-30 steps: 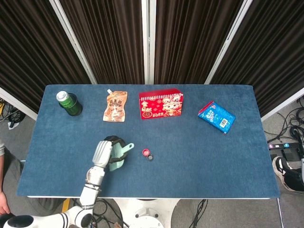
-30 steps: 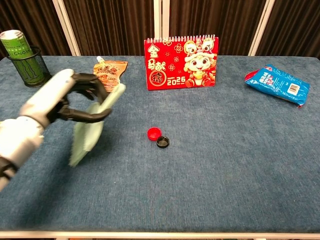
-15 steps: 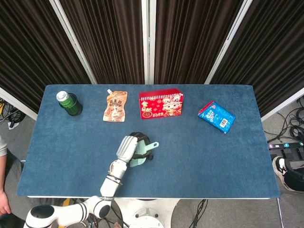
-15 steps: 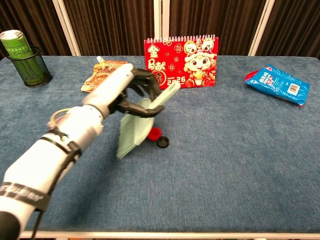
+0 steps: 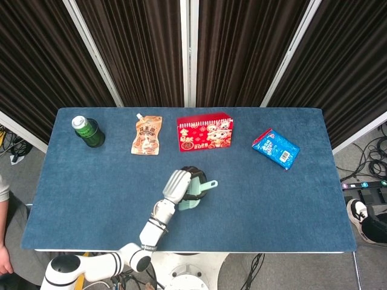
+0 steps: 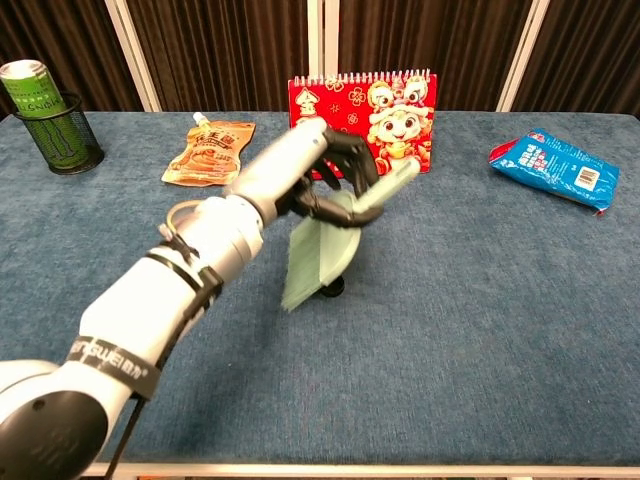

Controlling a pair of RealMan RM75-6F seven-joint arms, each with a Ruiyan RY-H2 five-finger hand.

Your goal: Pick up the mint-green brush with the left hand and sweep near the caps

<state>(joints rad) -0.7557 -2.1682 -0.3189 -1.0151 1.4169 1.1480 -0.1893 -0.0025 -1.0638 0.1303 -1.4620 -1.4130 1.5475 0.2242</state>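
Note:
My left hand (image 5: 179,186) (image 6: 305,175) grips the mint-green brush (image 5: 196,194) (image 6: 325,247) by its handle above the middle of the blue table. The brush's bristle end hangs down and to the left in the chest view, its handle tip pointing up right. Behind the bristles, only the edge of the black cap (image 6: 335,289) shows; the red cap is hidden by the brush. In the head view both caps are covered by the hand and brush. My right hand is in neither view.
A red 2026 calendar (image 5: 205,133) (image 6: 364,120) stands behind the hand. A brown snack pouch (image 5: 148,135) (image 6: 209,151) lies at the back left, a green can in a black mesh holder (image 5: 88,132) (image 6: 44,119) at the far left, and a blue packet (image 5: 276,148) (image 6: 556,167) at the right.
My left hand has carried the brush rightward across the table, from left of the caps to directly over them. The caps, visible before, are now mostly covered.

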